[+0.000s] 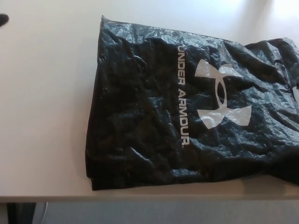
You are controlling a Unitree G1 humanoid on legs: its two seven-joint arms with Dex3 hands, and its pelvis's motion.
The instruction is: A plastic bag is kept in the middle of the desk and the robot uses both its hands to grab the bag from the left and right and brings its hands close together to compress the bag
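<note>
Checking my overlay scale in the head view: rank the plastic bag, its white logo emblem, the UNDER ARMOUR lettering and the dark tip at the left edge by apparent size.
1. plastic bag, by far
2. logo emblem
3. lettering, longer but thin; close to the emblem
4. dark tip, cut off by the frame

Only readable text I've got: "UNDER ARMOUR." in light grey capitals on the black plastic bag (154, 112). It's printed sideways from my head view, running top to bottom down the middle of the bag. Just right of it sits the brand's interlocked-U logo (221, 95), same light grey, also turned sideways. A sliver of another light print shows at the bag's right edge, cut off by the frame, unreadable. I see no other labels or numbers.
</note>
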